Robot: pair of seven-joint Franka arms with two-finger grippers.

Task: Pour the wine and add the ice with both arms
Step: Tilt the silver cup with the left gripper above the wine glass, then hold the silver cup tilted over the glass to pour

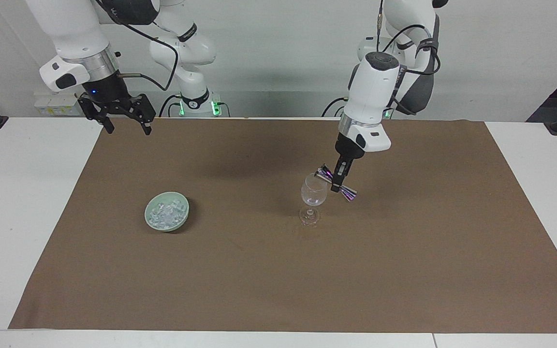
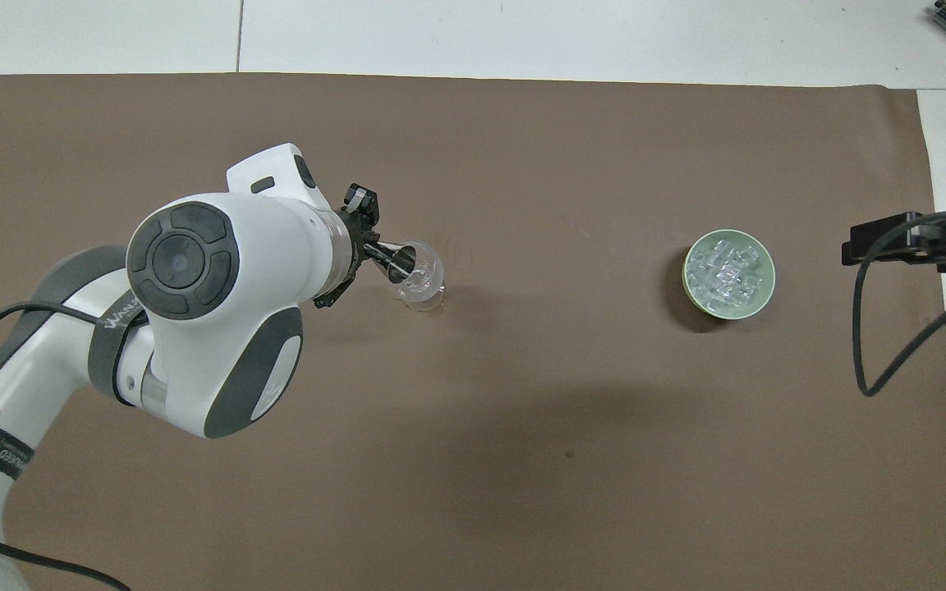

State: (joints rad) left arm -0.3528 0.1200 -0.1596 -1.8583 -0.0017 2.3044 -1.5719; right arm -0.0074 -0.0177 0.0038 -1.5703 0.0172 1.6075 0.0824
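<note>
A white table [image 1: 27,203] is seen, covered over most of its top by a brown mat [image 1: 404,270], and two white arms are set at the robots' end. The left arm [image 1: 373,92] is reached out over the mat, and the left gripper [image 1: 337,187] is held just above the rim of the wine glass [image 1: 314,192], its fingertips closed around the middle of an iridescent double-ended jigger. The jigger's long axis is slanted, one end laid over the glass's mouth and the other dropped away toward the left arm's end of the table. The right arm [image 1: 73,34] is kept waiting, and the right gripper [image 1: 124,126] is held with its fingers spread apart and nothing between them, over the mat's edge nearest the robots. A pale green bowl [image 1: 167,217] is set on the mat, well apart from the glass, toward the right arm's end, and the ice [image 2: 726,271] is heaped in it. The bowl is judged to lie closer to the right gripper than to the left, so any fetching of ice would be turned on that sideways gap between bowl and glass. No wine can be seen in the glass.
</note>
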